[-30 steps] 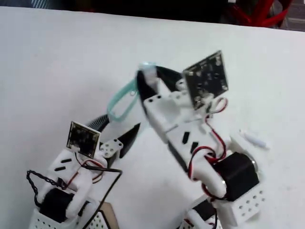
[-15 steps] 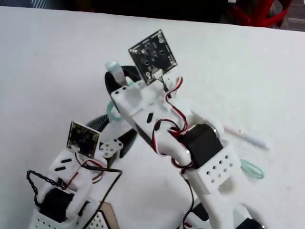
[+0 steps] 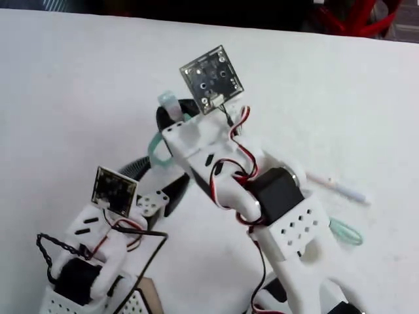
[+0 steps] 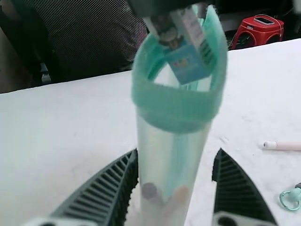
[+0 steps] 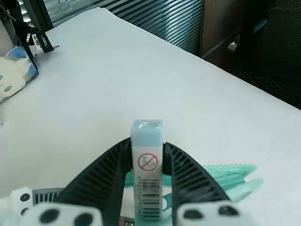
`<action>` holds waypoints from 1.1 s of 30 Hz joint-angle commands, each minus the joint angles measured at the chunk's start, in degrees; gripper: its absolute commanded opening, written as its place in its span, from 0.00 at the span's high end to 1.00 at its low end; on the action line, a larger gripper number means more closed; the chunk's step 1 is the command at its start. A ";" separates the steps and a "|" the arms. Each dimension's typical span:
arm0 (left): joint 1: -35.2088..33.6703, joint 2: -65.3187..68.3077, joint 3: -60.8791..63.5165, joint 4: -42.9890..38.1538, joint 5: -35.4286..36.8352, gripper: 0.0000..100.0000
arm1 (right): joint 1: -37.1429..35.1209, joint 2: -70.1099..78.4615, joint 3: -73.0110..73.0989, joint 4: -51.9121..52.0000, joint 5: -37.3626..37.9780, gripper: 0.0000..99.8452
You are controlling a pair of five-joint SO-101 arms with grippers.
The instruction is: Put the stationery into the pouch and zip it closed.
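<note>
A clear pouch (image 4: pixel 171 155) with a teal rim (image 3: pixel 154 148) stands upright with its mouth open. My left gripper (image 4: pixel 175 160) is shut on its lower part, one dark finger (image 4: pixel 110 188) on each side. My right gripper (image 5: pixel 147 148) is shut on a pale blue eraser stick (image 5: pixel 147 162) with a barcode label. It holds the eraser (image 3: pixel 169 104) just over the pouch mouth, and in the left wrist view the eraser (image 4: pixel 184 44) dips inside the teal rim. A white pen (image 3: pixel 338 186) lies on the table to the right.
A teal ring clip (image 3: pixel 347 232) lies on the table near the right arm's base, also visible as a teal ring clip (image 4: pixel 290 197) beside the pen (image 4: pixel 283 145). A soft patterned object (image 5: pixel 15 75) sits far off on the white table (image 3: pixel 72 85).
The right arm swung left with the eraser, from right of the pouch to over its mouth, then shifted slightly back and down. The left arm kept still.
</note>
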 commanded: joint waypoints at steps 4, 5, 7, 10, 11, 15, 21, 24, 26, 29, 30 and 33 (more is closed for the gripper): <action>0.31 -0.22 -2.20 -1.14 -0.26 0.74 | -1.80 -0.31 -0.26 2.07 0.62 0.93; 0.22 -0.22 -2.20 -1.14 -0.26 0.74 | -2.24 -0.84 -0.26 2.42 0.62 0.91; 0.22 -0.22 -2.20 -1.14 -0.26 0.74 | -2.95 -2.33 0.09 2.68 0.70 0.88; 0.22 -0.22 -2.20 -1.14 -0.26 0.74 | -2.95 -5.14 0.09 3.30 0.70 0.91; 0.22 -0.22 -2.20 -1.14 -0.26 0.74 | -2.86 -6.02 0.09 3.30 0.70 0.92; 0.22 -0.22 -2.20 -1.14 -0.26 0.74 | -2.77 -7.69 0.44 3.56 2.37 0.96; 0.22 -0.22 -2.20 -1.14 -0.26 0.74 | -2.86 -8.13 3.25 3.82 5.54 0.96; 0.22 -0.22 -2.20 -1.14 -0.26 0.74 | -2.77 -8.22 4.22 3.47 5.80 0.96; 0.22 -0.22 -2.20 -1.14 -0.26 0.74 | -2.77 -8.22 4.22 3.12 5.54 0.96; 0.22 -0.22 -2.20 -1.14 -0.26 0.74 | -2.77 -8.13 4.31 0.66 5.45 0.96; 0.22 -0.22 -2.20 -1.14 -0.26 0.74 | -2.77 -8.04 4.92 -0.66 5.45 0.96; 0.22 -0.22 -2.20 -1.14 -0.26 0.74 | -2.77 -8.22 9.49 -6.46 5.45 0.96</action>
